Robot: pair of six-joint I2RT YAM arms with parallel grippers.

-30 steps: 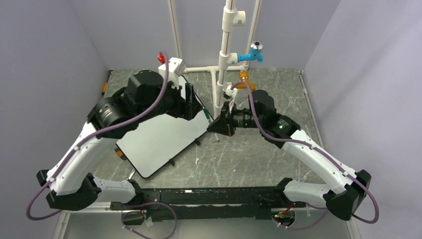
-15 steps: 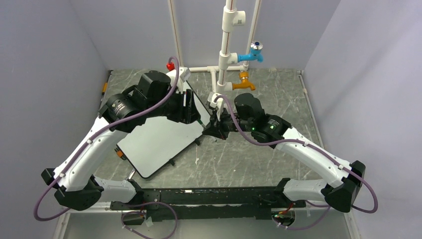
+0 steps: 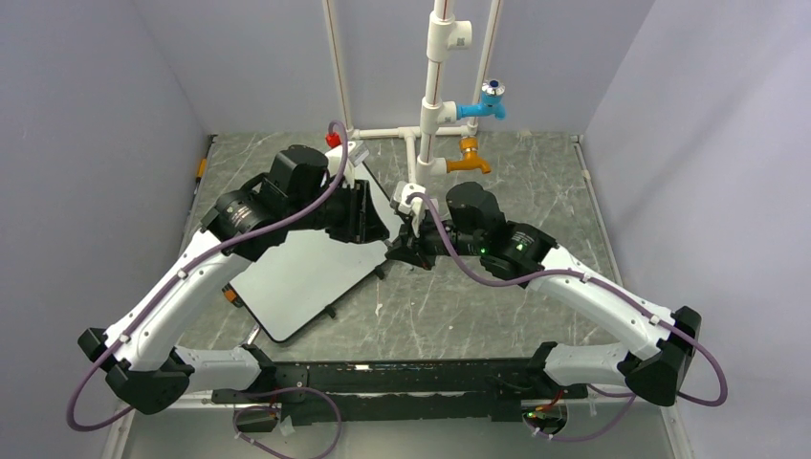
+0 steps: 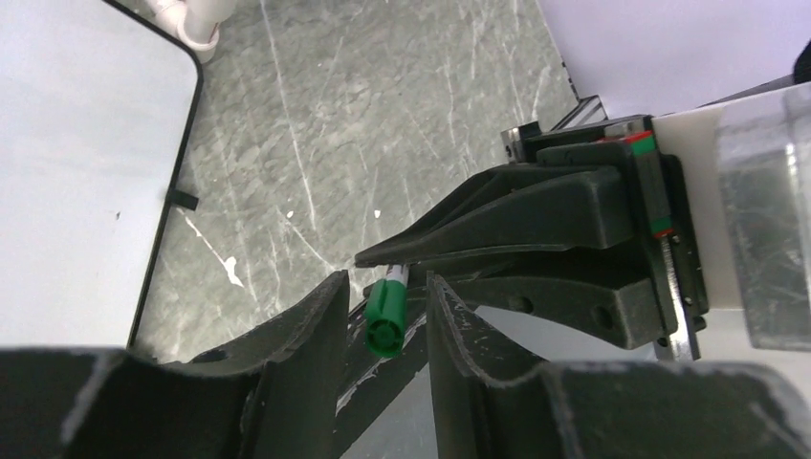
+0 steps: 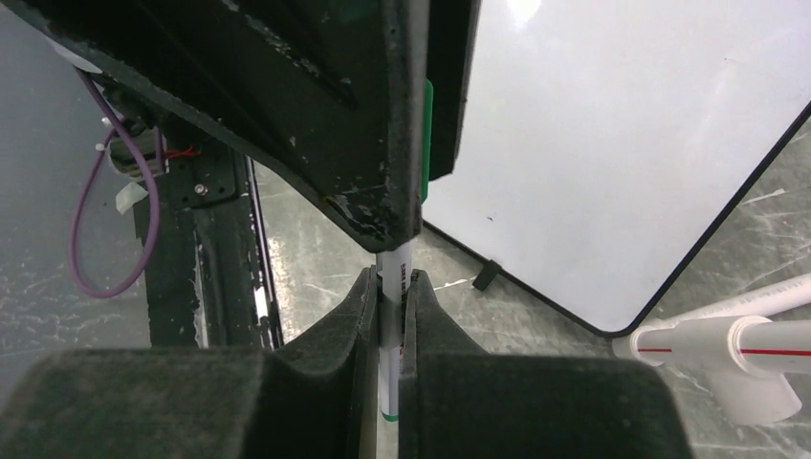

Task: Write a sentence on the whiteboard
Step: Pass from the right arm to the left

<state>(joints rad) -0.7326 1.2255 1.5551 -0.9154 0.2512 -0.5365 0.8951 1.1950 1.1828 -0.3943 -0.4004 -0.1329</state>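
The whiteboard lies flat at left centre, its white face blank; the sentence is not in view. The board also fills the left wrist view's left side and the right wrist view's upper right. My right gripper is shut on the white barrel of a green-capped marker, held in the air just past the board's right edge. My left gripper faces it, open. Its two fingers straddle the marker's green cap with a narrow gap on each side. From above, the two grippers meet tip to tip.
A white pipe stand with a blue tap and an orange tap rises just behind the grippers. The tabletop is grey marbled stone, closed in by walls at the left, right and back.
My left arm has come down and my right gripper has carried the marker slightly left, so they now meet. The left jaws have narrowed around the green cap.
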